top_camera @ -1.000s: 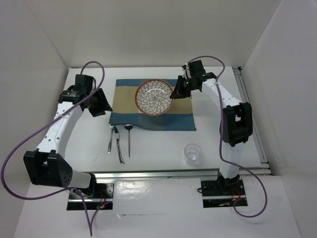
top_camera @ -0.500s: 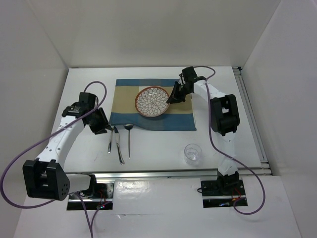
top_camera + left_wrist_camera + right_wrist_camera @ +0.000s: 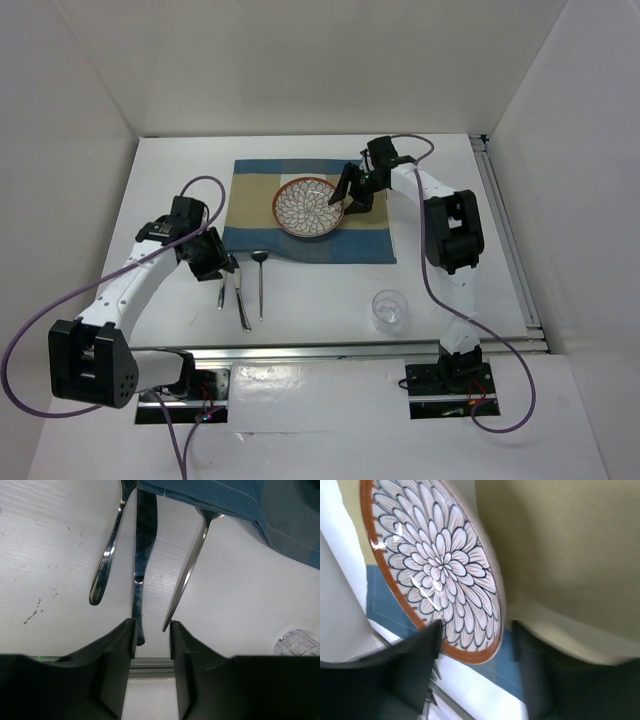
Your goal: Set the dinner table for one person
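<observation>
Three utensils (image 3: 259, 285) lie on the counter (image 3: 330, 290) at the placemat's (image 3: 250, 200) near-left edge, handles pointing away from the left pincer (image 3: 151, 625), which is open over the knife's (image 3: 142, 540) end. The right pincer (image 3: 351, 196) is open beside the plate (image 3: 305, 208).

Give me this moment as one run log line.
left gripper: open, empty, near knife | right gripper: open beside plate rim | plate: on placemat | fork, knife, spoon: on dinner table | glass: upright, front right
</observation>
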{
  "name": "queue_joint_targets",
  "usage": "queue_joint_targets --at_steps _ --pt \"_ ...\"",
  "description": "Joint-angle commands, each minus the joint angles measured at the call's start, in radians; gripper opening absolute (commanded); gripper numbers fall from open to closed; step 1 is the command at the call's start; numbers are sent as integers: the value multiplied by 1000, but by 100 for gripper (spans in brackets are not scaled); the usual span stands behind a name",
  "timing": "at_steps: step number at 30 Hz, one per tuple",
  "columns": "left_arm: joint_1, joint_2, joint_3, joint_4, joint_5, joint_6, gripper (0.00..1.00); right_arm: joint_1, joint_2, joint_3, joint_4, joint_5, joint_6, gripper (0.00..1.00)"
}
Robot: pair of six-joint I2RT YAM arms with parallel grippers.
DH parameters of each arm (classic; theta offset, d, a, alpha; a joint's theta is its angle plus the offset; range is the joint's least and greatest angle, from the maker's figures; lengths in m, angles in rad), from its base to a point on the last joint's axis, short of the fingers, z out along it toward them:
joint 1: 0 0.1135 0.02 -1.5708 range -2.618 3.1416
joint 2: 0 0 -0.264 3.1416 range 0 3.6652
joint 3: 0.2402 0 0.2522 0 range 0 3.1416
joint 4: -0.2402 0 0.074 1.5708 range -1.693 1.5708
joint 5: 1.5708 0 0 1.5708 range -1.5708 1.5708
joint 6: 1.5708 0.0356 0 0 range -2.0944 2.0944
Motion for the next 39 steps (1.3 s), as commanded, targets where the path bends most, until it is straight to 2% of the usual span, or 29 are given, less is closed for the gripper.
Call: queue_joint_targets --at_steps 1,2,3,4,6,8,12,14,19,24,30,31,34,39 --pt "-20 -1 -14 40 -10 -19 49 -4 -40 20 34 -11 -26 73" --pt "-33 -1 -14 40 -20 -29 39 -4 -49 20 10 9 -35 81" --pt "-42 -1 -14 63 -20 -30 22 -4 -60 20 -4 28 -52 85" --pt "-59 12 -25 63 -20 -30 10 -4 -70 20 -16 69 -52 92" --pt "-83 35 -25 78 -29 -30 0 -4 -118 7 -45 109 -79 97" --pt "-140 65 -25 104 -43 -52 3 -4 -180 -27 -56 158 -89 100" --pt "-224 136 -45 161 -66 -85 27 -4 -305 -110 -56 192 -89 100" --pt "-253 160 -58 194 -89 -111 34 -13 -354 -150 -56 203 -98 100" --pt "-275 238 -71 294 -151 -148 35 -44 -526 -306 -56 203 -98 100" --pt "-284 363 -16 334 -175 -126 36 -75 -652 -430 -78 203 -109 100" --pt "-284 464 7 360 -175 -115 38 -93 -742 -477 -127 224 -138 100" --pt "-284 476 7 371 -175 -115 41 -93 -753 -486 -136 224 -138 100" --pt "-293 477 7 371 -175 -115 41 -93 -762 -486 -136 224 -138 100" --pt "-303 369 -12 322 -184 -137 38 -93 -762 -486 -136 224 -147 100"
